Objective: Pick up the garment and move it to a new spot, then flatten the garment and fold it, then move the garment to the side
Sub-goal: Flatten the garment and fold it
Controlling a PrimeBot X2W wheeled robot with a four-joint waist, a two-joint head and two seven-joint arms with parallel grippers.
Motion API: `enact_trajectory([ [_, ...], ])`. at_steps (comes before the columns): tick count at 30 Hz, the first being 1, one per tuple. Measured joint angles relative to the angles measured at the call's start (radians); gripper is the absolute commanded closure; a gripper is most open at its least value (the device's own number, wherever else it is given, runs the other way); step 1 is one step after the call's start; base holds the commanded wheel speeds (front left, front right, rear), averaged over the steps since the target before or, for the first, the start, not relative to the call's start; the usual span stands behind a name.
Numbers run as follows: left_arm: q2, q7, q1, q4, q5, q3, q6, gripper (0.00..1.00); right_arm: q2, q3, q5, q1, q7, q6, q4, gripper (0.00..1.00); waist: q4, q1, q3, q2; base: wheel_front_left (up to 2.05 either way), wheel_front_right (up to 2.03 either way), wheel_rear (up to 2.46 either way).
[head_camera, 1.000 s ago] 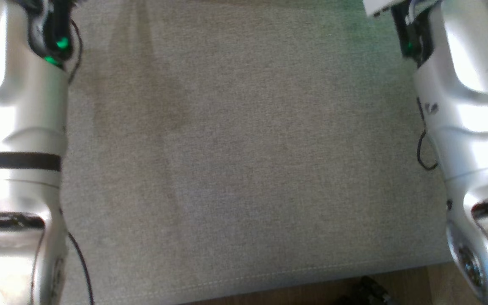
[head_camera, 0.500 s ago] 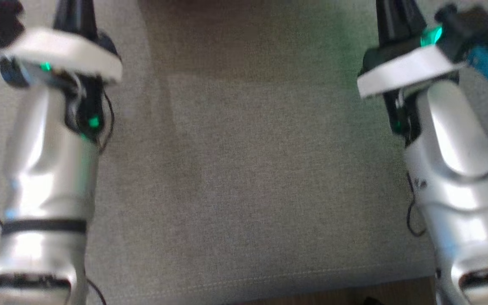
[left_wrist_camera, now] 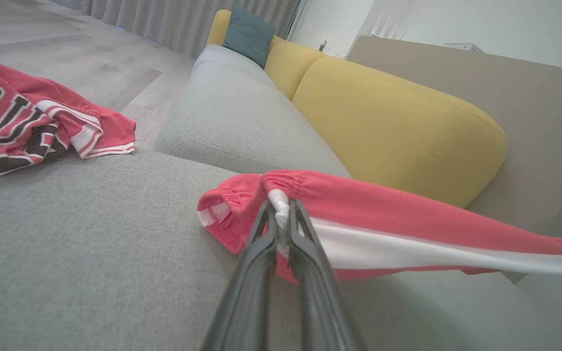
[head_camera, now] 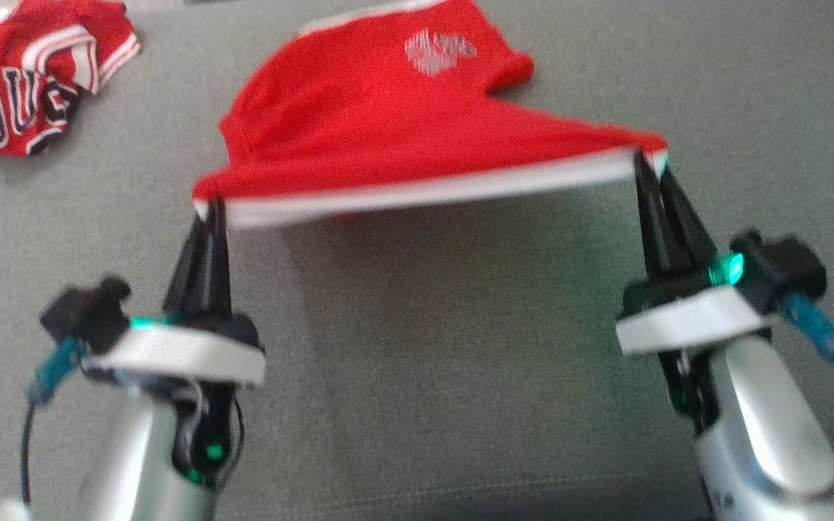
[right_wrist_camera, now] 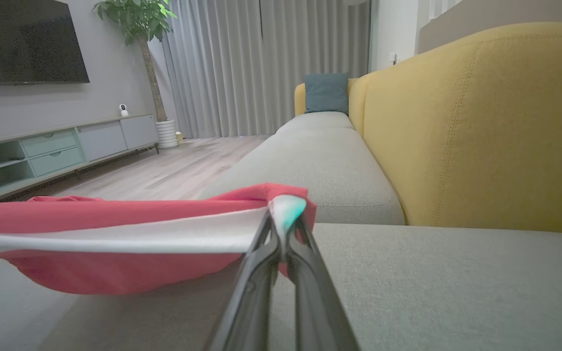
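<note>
Since a second earlier both grippers had drawn back toward the robot. Then the head camera took in just the two pale forearms over grey fabric; now both grippers and the garment (head_camera: 381, 123) were in frame.

The left gripper (head_camera: 208, 208) had its fingers pinched tight on the left end of the garment's white band. The right gripper (head_camera: 647, 161) was clamped the same way on the right end. Each wrist view showed white cloth squeezed between the fingertips, with almost no gap between them.

The red garment hung stretched between the two grippers above the grey seat (head_camera: 460, 347). Its white band was pulled nearly straight along the near edge and sloped up toward the right gripper. Red cloth sagged below the band, and a shadow lay on the seat beneath it. The rest spread away from the robot, with a pale grey logo near the far edge. Whether that far part touched the seat could not be told.

A crumpled red jersey (head_camera: 26, 87) with white trim and dark lettering lay on the seat far to the left, well apart from the garment. A yellow back cushion (left_wrist_camera: 398, 122) stood behind the seat on the garment's far side. A blue pillow (left_wrist_camera: 249, 31) sat at the sofa's far end.
</note>
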Motion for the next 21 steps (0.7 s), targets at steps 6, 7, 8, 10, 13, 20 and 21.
enact_trajectory([
  [6,-0.011,0.000,0.194,-0.153,0.007,-0.011,0.043,1.00,-0.001,-0.010,0.002,0.197,0.056,0.000,-0.148,1.00,-0.007,0.0000,-0.064,0.0000,0.00,0.00,0.00],
  [7,-0.011,0.000,0.224,-0.177,0.007,-0.011,0.048,1.00,-0.001,-0.010,0.002,0.227,0.066,0.000,-0.176,1.00,-0.011,0.0000,-0.072,0.0000,0.00,0.00,0.00],
  [8,-0.011,0.000,0.251,-0.198,0.007,-0.010,0.053,1.00,-0.001,-0.009,0.002,0.255,0.078,0.000,-0.201,1.00,-0.014,0.0000,-0.079,0.0000,0.00,0.00,0.00],
  [10,-0.012,0.000,0.303,-0.233,0.000,-0.012,0.061,1.00,-0.001,-0.010,0.002,0.306,0.103,0.000,-0.252,1.00,-0.023,0.0000,-0.091,0.0000,0.00,0.00,0.00],
  [13,-0.012,0.000,0.380,-0.282,-0.012,-0.023,0.071,1.00,-0.001,-0.013,-0.002,0.379,0.136,0.000,-0.329,1.00,-0.031,0.0000,-0.108,0.0000,0.00,0.00,0.00],
  [20,-0.012,0.002,0.480,-0.338,-0.036,-0.052,0.094,1.00,-0.003,-0.017,-0.004,0.490,0.213,0.000,-0.433,1.00,-0.023,0.0000,-0.114,0.0000,0.00,0.00,0.00],
  [21,-0.012,0.002,0.480,-0.338,-0.039,-0.053,0.094,1.00,-0.003,-0.021,-0.004,0.490,0.217,0.000,-0.433,1.00,-0.020,0.0000,-0.113,0.0000,0.00,0.00,0.00],
])
